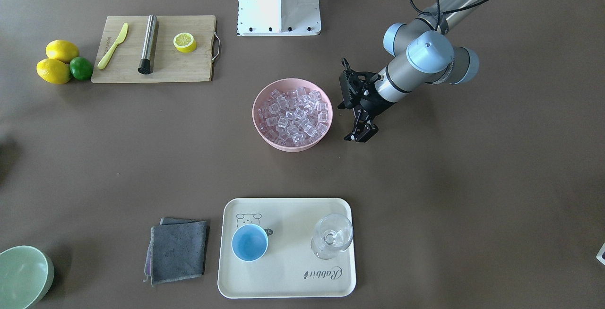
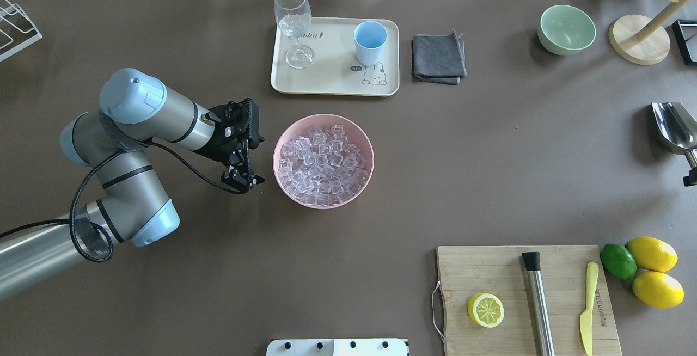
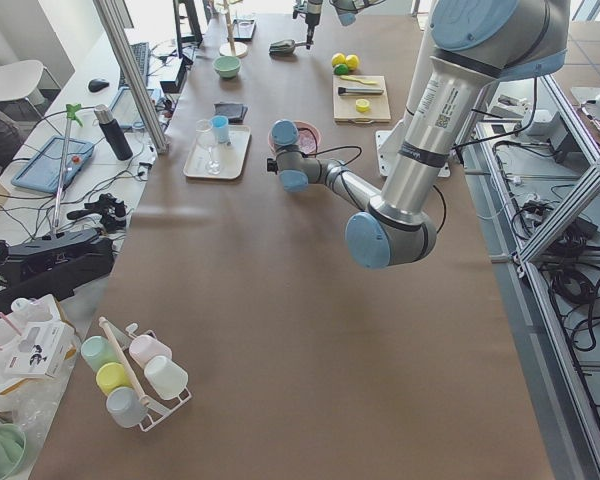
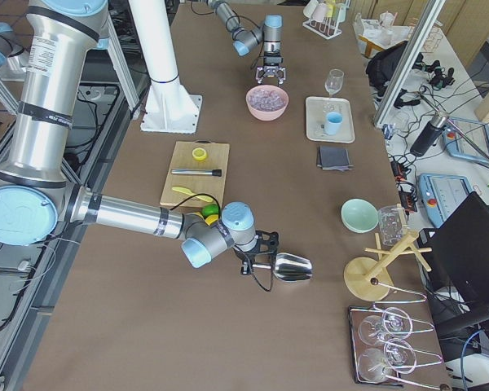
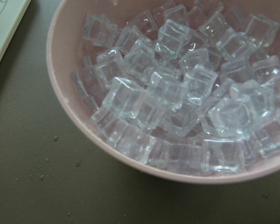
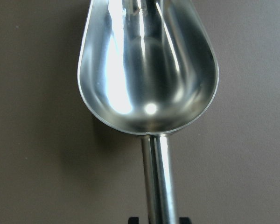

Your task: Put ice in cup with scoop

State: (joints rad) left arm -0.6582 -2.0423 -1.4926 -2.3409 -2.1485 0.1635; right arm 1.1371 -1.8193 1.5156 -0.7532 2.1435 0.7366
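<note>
The ice (image 2: 321, 163) is a heap of clear cubes in a pink bowl (image 2: 279, 146) at the table's middle, seen close in the left wrist view (image 5: 177, 93). My left gripper (image 2: 243, 179) hangs just beside the bowl's rim on my left, pointing down, open and empty. The light-blue cup (image 2: 370, 40) stands empty on a cream tray (image 2: 332, 85) beyond the bowl. My right gripper (image 6: 158, 219) is closing on the thin handle of the silver scoop (image 6: 147, 70), low over the table far to the right (image 2: 674, 127). The scoop's trough is empty.
A stemmed glass (image 2: 294, 18) stands on the tray beside the cup. A grey cloth (image 2: 438, 56) and a pale-green bowl (image 2: 566, 29) lie right of the tray. A cutting board (image 2: 490, 269) with a lemon half, steel cylinder and knife sits near right, with lemons (image 2: 650, 252).
</note>
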